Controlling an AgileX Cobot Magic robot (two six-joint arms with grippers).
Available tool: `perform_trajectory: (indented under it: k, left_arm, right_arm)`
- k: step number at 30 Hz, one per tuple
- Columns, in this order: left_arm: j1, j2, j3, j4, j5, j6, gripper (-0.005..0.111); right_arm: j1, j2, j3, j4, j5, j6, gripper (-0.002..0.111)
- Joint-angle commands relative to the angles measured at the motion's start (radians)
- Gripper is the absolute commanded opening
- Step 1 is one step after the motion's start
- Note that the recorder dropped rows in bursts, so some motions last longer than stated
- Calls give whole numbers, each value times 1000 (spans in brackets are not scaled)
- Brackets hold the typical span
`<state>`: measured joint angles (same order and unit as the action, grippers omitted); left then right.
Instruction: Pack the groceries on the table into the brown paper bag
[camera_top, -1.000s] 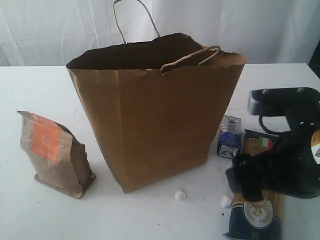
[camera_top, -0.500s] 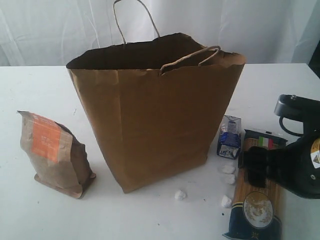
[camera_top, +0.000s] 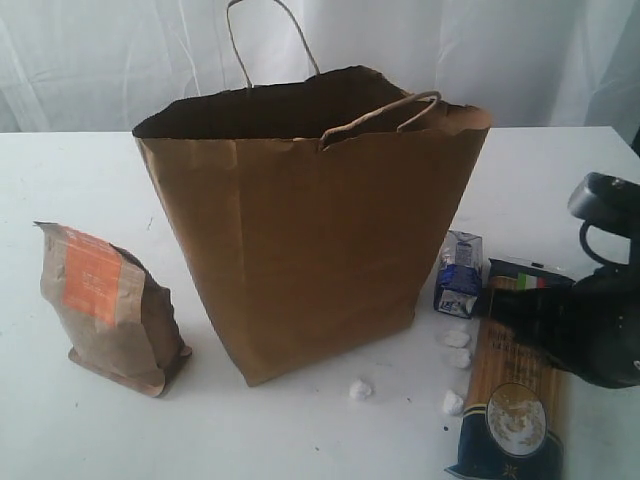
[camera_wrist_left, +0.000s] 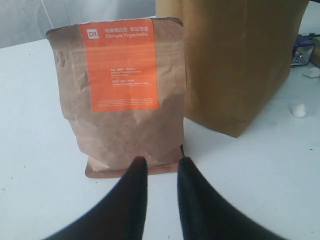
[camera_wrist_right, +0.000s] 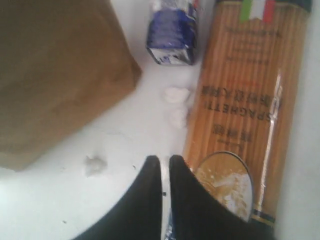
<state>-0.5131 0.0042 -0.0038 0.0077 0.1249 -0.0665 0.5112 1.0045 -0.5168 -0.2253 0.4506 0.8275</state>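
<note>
Because the large kraft-brown paper bag with twisted cord handles (camera_top: 310, 240) is seen from the side, its inside is hidden behind its ragged top edge. The long spaghetti pack in clear film with a dark blue end (camera_top: 515, 400) is cut off by the lower edge of the exterior view, and its upper part is covered by the black right arm. Print on the small blue-and-white carton (camera_top: 459, 272) is too blurred to be read.

The right gripper (camera_wrist_right: 165, 161) is seen with its two black fingers drawn almost together, with only a thin slit between them. Nothing is seen held, and its tips are placed beside the pack's long edge. The left gripper (camera_wrist_left: 159, 162) is held narrowly open and empty, above the table and well back from the upright brown pouch with orange label (camera_wrist_left: 122, 95), not touching it.

The bag is stood in the middle of the broad white tabletop (camera_top: 80, 170), with the pouch to its left and the carton and pack to its right. Small white lumps (camera_top: 360, 389) are scattered between bag and pack.
</note>
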Motion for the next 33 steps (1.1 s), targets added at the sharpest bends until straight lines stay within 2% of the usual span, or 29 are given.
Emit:
perform_trajectory:
  k: [1, 6, 9, 21, 33]
  left_arm:
    - [2, -4, 4, -1, 2, -5, 28]
    - [2, -4, 4, -1, 2, -5, 28]
    - [2, -4, 4, -1, 2, -5, 28]
    - [2, -4, 4, -1, 2, -5, 28]
    - [2, -4, 4, -1, 2, -5, 28]
  right_arm:
    - [-6, -88, 64, -7, -162, 5, 0]
    - [-6, -111, 110, 89, -185, 5, 0]
    - [-6, -109, 121, 237, -162, 7, 0]
    - [-6, -136, 241, 241, -221, 7, 0]
    - [-23, -465, 361, 241, -202, 7, 0]
